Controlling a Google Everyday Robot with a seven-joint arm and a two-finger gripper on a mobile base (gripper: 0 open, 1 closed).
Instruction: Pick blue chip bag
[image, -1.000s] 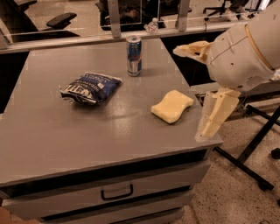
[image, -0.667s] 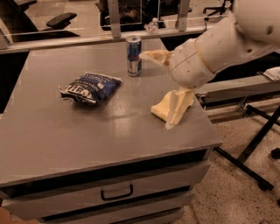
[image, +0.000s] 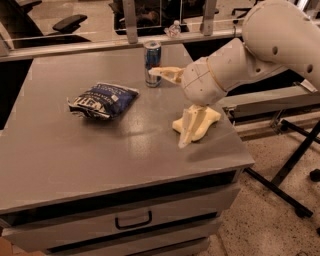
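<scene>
On the left part of the grey table (image: 100, 155) the blue chip bag (image: 103, 100) lies flat, in the same place as one second ago; nothing has touched it. What has changed is the arm. One second ago the gripper (image: 165, 109) was at the right edge of the table, partly outside it. Now it has come inward and stands above the table top, between the drink can (image: 152, 56) and the yellow sponge (image: 207, 120). Its two fingers are spread wide and hold nothing. One finger (image: 167, 74) points to the left and its tip is near the can. The other finger (image: 187, 131) points down and covers part of the sponge in this view; I cannot tell if it touches the sponge. The can and the sponge also seem not to have moved.

For the task this means, in my judgement, that the reach toward the bag is going on but the grasp has not begun. The gripper is apart from the bag, with free table between them. It must go more to the left and then down, and the finger close to the can could knock it over.
</scene>
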